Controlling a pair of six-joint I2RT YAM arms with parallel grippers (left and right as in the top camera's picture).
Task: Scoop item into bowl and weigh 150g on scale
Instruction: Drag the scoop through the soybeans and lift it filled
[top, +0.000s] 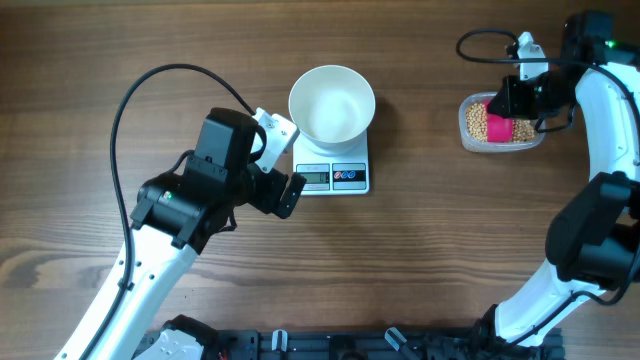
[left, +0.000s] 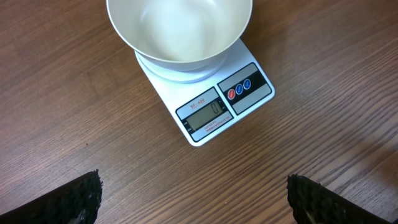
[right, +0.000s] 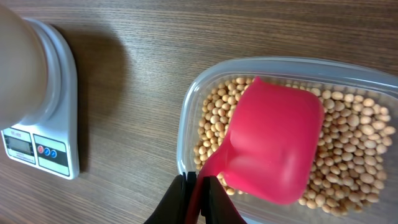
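Robotics test bench, wood-grain table (top: 80, 60), cabled robot arm (top: 150, 270), kitchen scale (top: 333, 176)

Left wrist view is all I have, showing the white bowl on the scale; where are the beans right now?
Observer: The beans lie in a clear tub, well off to the right of the scale.
Operator: Is the right arm holding anything?
Observer: Yes, the right gripper is shut on the handle of a pink scoop.
Operator: Where is the scoop's cup?
Observer: On the beans inside the tub, with no beans showing on the face turned to the wrist camera.
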